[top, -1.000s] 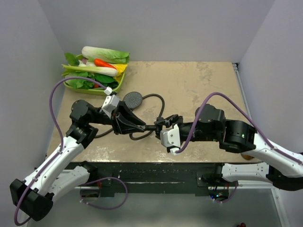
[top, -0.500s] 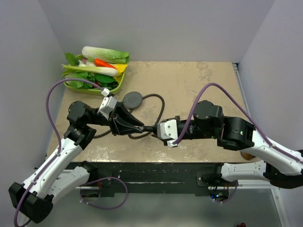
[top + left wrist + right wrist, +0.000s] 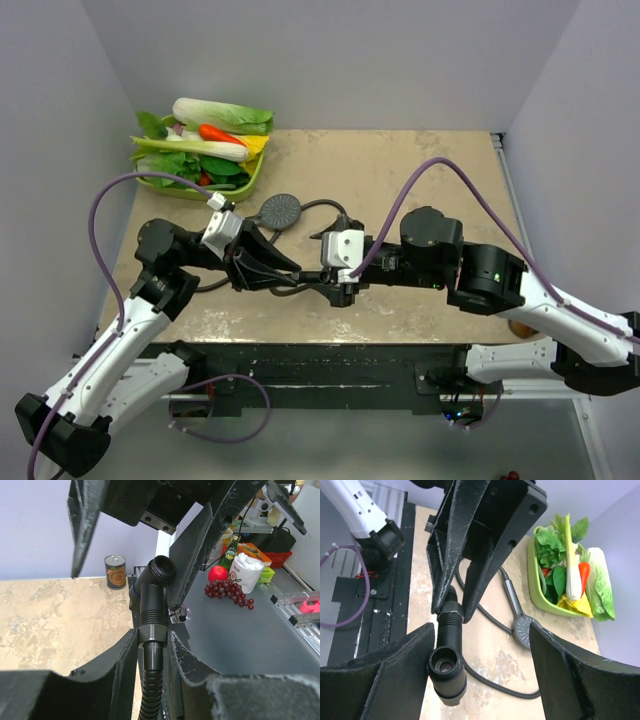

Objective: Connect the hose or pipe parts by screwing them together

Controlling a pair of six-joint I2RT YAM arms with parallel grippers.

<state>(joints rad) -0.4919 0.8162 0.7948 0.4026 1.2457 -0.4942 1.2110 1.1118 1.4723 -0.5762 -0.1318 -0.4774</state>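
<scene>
1. Desk (image 3: 430, 170) carries the slack hose (image 3: 320, 203) and the shower head (image 3: 281, 210), lying flat beyond both sets of fingers.
2. Left fingers (image 3: 115, 665) clamp the hose's end fitting (image 3: 152, 600), I'd guess to steady it for threading.
3. Fitting points straight out, mouth between the wide-open right fingers (image 3: 385, 680).

Bright, even light with soft, faint shadows; overhead view sharp; both wrist views blur toward lower edges.
</scene>
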